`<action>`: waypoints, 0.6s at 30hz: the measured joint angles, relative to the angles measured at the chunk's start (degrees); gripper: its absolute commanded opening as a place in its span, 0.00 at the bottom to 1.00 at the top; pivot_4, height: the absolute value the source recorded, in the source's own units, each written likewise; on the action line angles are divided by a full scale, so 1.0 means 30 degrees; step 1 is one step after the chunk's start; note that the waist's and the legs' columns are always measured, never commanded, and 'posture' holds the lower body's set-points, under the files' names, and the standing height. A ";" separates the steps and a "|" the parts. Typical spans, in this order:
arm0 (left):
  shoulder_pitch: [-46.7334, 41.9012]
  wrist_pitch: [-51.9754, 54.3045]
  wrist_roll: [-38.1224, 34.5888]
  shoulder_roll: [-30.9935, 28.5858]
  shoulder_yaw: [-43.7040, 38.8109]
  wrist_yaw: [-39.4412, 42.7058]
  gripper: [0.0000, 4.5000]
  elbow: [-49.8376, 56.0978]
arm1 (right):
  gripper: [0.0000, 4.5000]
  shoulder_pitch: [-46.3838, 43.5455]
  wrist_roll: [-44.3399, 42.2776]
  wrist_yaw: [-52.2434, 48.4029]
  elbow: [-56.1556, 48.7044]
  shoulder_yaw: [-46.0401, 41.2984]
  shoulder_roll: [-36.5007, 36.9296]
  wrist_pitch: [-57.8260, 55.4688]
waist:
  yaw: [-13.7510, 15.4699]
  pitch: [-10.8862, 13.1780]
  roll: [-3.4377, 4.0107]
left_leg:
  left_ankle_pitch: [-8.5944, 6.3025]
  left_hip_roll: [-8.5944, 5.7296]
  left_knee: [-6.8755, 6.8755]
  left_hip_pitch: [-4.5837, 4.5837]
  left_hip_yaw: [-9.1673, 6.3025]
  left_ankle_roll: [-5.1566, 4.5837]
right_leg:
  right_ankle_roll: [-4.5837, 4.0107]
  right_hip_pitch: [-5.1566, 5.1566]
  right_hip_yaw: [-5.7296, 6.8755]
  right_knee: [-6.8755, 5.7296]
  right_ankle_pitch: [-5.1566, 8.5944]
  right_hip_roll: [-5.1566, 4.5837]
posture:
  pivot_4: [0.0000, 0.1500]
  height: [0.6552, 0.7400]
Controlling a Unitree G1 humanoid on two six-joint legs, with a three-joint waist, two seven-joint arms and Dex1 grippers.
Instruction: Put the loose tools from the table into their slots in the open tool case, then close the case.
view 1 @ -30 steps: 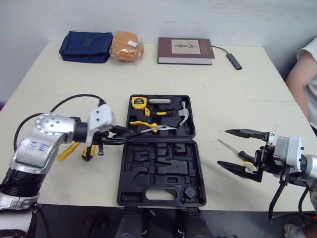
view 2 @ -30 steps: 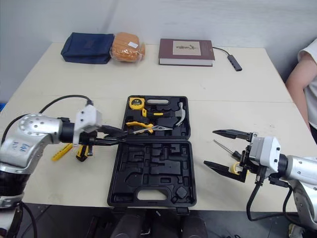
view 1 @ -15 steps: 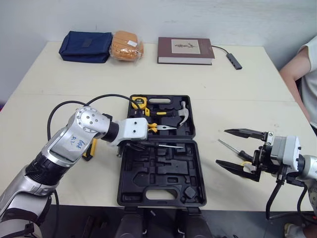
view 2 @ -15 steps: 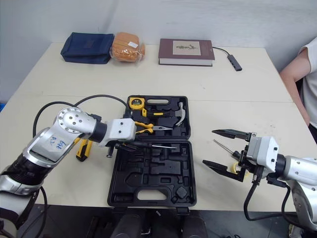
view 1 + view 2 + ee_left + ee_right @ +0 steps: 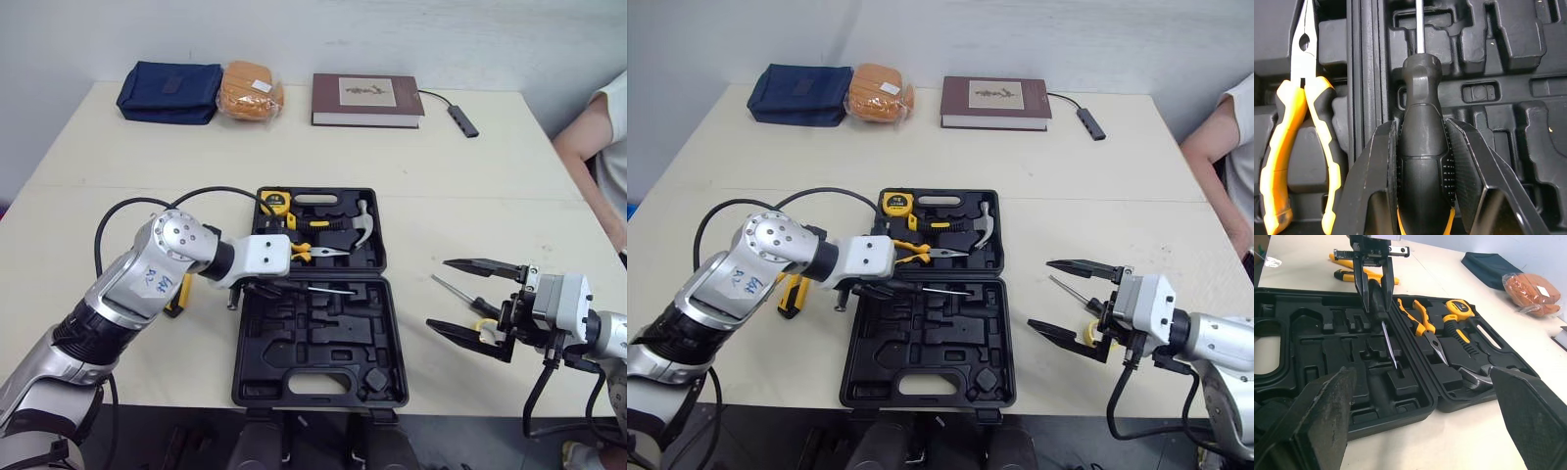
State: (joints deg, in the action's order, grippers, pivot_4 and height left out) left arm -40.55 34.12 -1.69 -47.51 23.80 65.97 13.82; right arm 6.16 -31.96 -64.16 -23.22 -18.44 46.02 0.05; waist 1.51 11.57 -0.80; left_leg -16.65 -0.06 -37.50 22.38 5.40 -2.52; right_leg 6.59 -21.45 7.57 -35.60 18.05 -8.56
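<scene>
The black tool case (image 5: pixel 382 343) lies open at the table's front. Its far half holds a yellow tape measure (image 5: pixel 274 203), a hammer (image 5: pixel 345 225) and yellow-handled pliers (image 5: pixel 299 252). My left gripper (image 5: pixel 274 286) is shut on a black-handled screwdriver (image 5: pixel 1422 147), and the shaft (image 5: pixel 328 289) points right over the near half's moulded slots, just by the hinge. To the right of the case my right gripper (image 5: pixel 441 294) stands open above a second screwdriver (image 5: pixel 456 292) lying on the table. Yellow-and-black tools (image 5: pixel 176 299) lie left of the case, partly hidden by my left arm.
At the table's far edge sit a blue pouch (image 5: pixel 171 91), an orange bagged item (image 5: pixel 250 90), a brown book (image 5: pixel 367 98) and a cabled adapter (image 5: pixel 460 116). A person's arm (image 5: pixel 593 147) is at the right edge.
My left gripper has carried the screwdriver from the case's left side to above the near half, then barely moved. The right gripper has sunk very slightly.
</scene>
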 measured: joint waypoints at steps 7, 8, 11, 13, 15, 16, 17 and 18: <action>0.0184 -0.0783 0.0665 0.0511 0.0054 -0.0277 0.19 -0.0726 | 1.00 0.0153 0.0120 0.0012 0.0000 0.0001 -0.0186 0.0017 | 0.0021 -0.0001 0.0001 | -0.0006 0.0002 -0.0054 -0.0002 -0.0004 -0.0009 | 0.0000 0.0014 -0.0003 0.0008 0.0000 -0.0009 | 1.00 1.00; 0.0181 -0.0855 0.0706 0.0569 0.0054 -0.0278 0.19 -0.0837 | 1.00 0.0144 0.0132 0.0014 0.0000 0.0000 -0.0189 0.0022 | 0.0029 -0.0001 0.0002 | -0.0006 0.0003 -0.0068 -0.0005 -0.0008 -0.0010 | 0.0000 0.0018 -0.0004 0.0008 0.0000 -0.0013 | 1.00 1.00; 0.0152 -0.1114 0.0932 0.0802 0.0064 -0.0279 0.19 -0.1058 | 1.00 0.0141 0.0164 0.0013 0.0000 0.0001 -0.0219 0.0032 | 0.0051 -0.0003 0.0005 | -0.0010 0.0003 -0.0090 -0.0014 -0.0011 -0.0015 | -0.0004 0.0029 -0.0012 -0.0002 -0.0002 -0.0026 | 1.00 1.00; 0.0141 -0.1205 0.1043 0.0901 0.0085 -0.0282 0.19 -0.1092 | 1.00 0.0132 0.0169 0.0013 0.0000 0.0004 -0.0239 0.0039 | 0.0053 -0.0003 0.0005 | -0.0012 0.0004 -0.0092 -0.0015 -0.0014 -0.0017 | -0.0012 0.0029 -0.0013 -0.0004 -0.0007 -0.0031 | 1.00 1.00; 0.0098 -0.1293 0.1170 0.1003 0.0131 -0.0251 0.19 -0.1113 | 1.00 0.0132 0.0173 0.0013 0.0000 0.0006 -0.0249 0.0044 | 0.0061 -0.0004 0.0006 | -0.0012 0.0003 -0.0092 -0.0015 -0.0015 -0.0016 | -0.0014 0.0028 -0.0014 -0.0006 -0.0008 -0.0035 | 1.00 1.00; 0.0069 -0.1350 0.1252 0.1117 0.0157 -0.0243 0.19 -0.1129 | 1.00 0.0135 0.0173 0.0013 0.0000 0.0005 -0.0252 0.0046 | 0.0068 -0.0004 0.0006 | -0.0012 0.0003 -0.0093 -0.0015 -0.0015 -0.0016 | -0.0013 0.0029 -0.0013 -0.0006 -0.0008 -0.0035 | 1.00 1.00; -0.0045 -0.1357 0.1340 0.1309 0.0251 -0.0236 0.19 -0.1159 | 1.00 0.0133 0.0174 0.0013 0.0001 0.0006 -0.0271 0.0049 | 0.0091 -0.0004 0.0006 | -0.0011 0.0002 -0.0100 -0.0013 -0.0015 -0.0017 | -0.0013 0.0030 -0.0011 -0.0008 -0.0009 -0.0035 | 1.00 1.00; -0.0163 -0.1348 0.1401 0.1415 0.0373 -0.0235 0.19 -0.1167 | 1.00 0.0128 0.0174 0.0013 0.0000 0.0007 -0.0303 0.0050 | 0.0100 -0.0004 0.0006 | -0.0012 0.0002 -0.0107 -0.0011 -0.0017 -0.0018 | -0.0013 0.0030 -0.0010 -0.0009 -0.0010 -0.0033 | 1.00 1.00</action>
State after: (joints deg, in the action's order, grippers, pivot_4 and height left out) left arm -41.04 30.08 2.52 -43.26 24.92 65.26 10.32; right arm 6.54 -31.44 -64.12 -23.22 -18.42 45.11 0.20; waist 1.81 11.56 -0.78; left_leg -16.69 -0.06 -37.82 22.34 5.35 -2.57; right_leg 6.55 -21.36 7.54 -35.63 18.03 -8.66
